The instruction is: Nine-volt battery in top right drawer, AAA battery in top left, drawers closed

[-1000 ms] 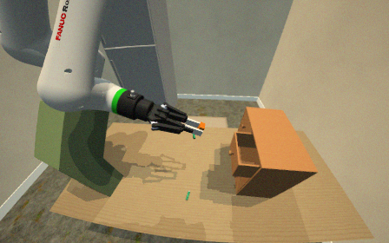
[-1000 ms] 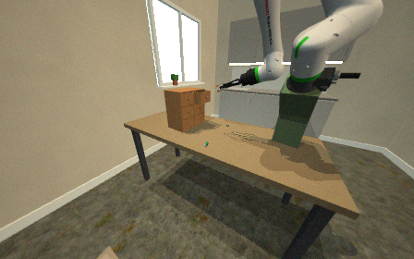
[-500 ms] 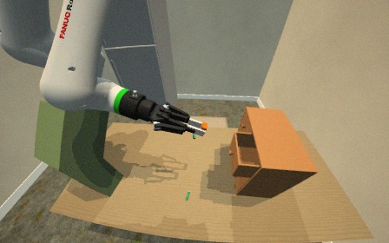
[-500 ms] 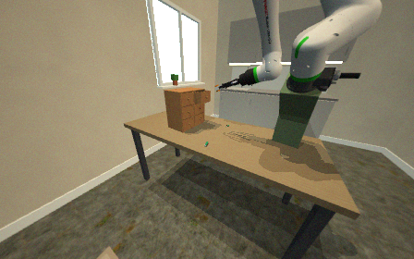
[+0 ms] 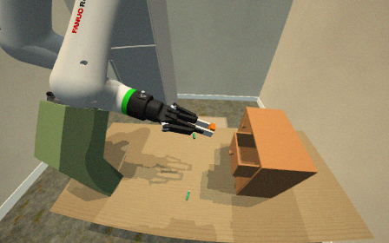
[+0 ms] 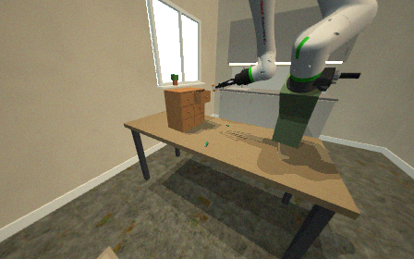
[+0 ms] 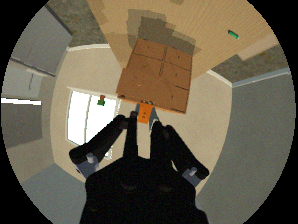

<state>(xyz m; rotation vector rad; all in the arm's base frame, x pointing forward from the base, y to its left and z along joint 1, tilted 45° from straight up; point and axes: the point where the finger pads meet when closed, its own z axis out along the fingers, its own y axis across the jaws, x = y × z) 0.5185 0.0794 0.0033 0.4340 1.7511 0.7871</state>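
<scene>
9-volt battery (image 5: 212,127) (image 7: 144,113) in the hand (image 5: 207,128) (image 6: 216,87) (image 7: 144,110)

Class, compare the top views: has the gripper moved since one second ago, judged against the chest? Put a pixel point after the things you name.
Yes. The gripper (image 5: 208,129) (image 6: 214,87) (image 7: 144,110) has moved a little closer to the chest (image 5: 282,139) (image 6: 175,108) (image 7: 145,80), which stands where it stood.
</scene>
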